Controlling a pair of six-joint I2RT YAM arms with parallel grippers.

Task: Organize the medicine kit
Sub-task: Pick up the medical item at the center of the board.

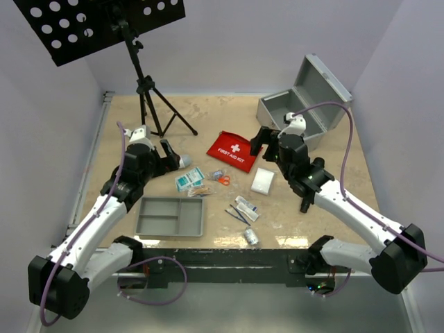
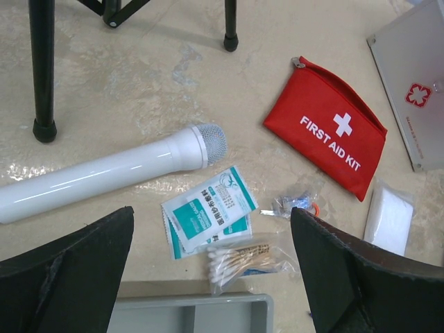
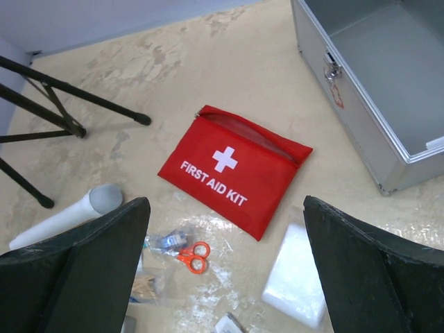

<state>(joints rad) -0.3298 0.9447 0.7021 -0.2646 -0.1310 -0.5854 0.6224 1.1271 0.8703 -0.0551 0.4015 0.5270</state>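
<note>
- Top external: silver metal case [image 1: 290,119] stands open at the far right of the tabletop [image 1: 222,114], lid up, nothing visible inside. Red first-aid pouch [image 1: 232,151] lies flat just left of it. Grey divided tray [image 1: 170,216] sits at the near edge, with nothing visible in its compartments. Small supplies lie scattered between tray and pouch.
- Same view: left end effector [image 1: 173,158] and right end effector [image 1: 263,146] are both spread, gripping nothing. Judgement: sorting is not yet begun, so the step in hand is a first pick.
- Left wrist: fingers [image 2: 69,277] are wide apart, framing teal sachets [image 2: 211,208] and a bag of cotton swabs [image 2: 239,258], with the tray rim just below them. White tube [image 2: 104,173] lies to the left, apart from both. The sachets overlap, so descend straight, centre on the stack's short width, and close low to catch both rather than slide one out.
- Right wrist: fingers [image 3: 374,270] are wide apart above the pouch. Orange scissors [image 3: 194,255] and a white wrapped pad [image 3: 298,270] lie near its lower edge. The pouch looks flat and limp, so pinching a corner or edge seems safer than pressing on its face. Lift it clear of the case's front wall and latch [image 3: 333,69] before lowering.
- Risk: both arms point at the middle of the tabletop; moving one at a time avoids a clash.
</note>
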